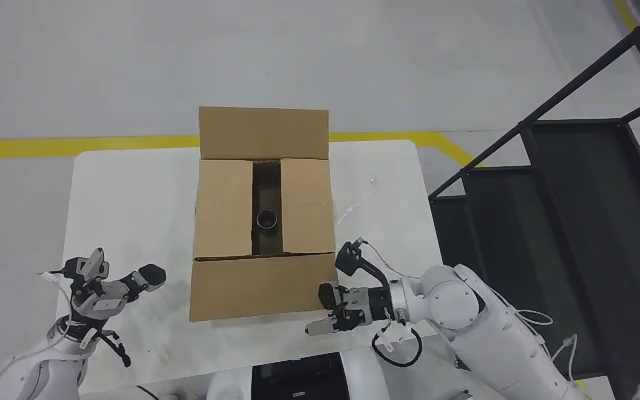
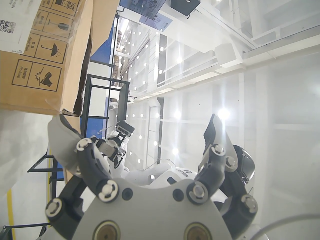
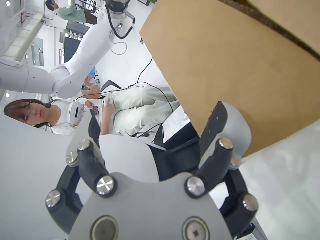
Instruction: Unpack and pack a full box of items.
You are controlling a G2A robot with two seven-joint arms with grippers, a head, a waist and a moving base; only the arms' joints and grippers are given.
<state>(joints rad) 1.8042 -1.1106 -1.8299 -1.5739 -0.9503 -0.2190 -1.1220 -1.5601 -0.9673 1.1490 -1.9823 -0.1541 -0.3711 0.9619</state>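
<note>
Two flaps [image 1: 225,210] hide most of the inside of the box [image 1: 260,287]. A dark round thing [image 1: 268,217] sits in the gap (too small to name). Both wrist views cut the box off.

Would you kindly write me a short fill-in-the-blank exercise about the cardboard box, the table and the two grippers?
1. The brown cardboard box stands on a table whose top is ___ in colour.
2. The gap between the box's two folded-in top flaps shows a dark object that is ___ in shape.
3. The left gripper and the right gripper are both ___ and hold nothing.
4. The floor stripe behind the table is ___.

Missing words: white; round; open; yellow.
</note>
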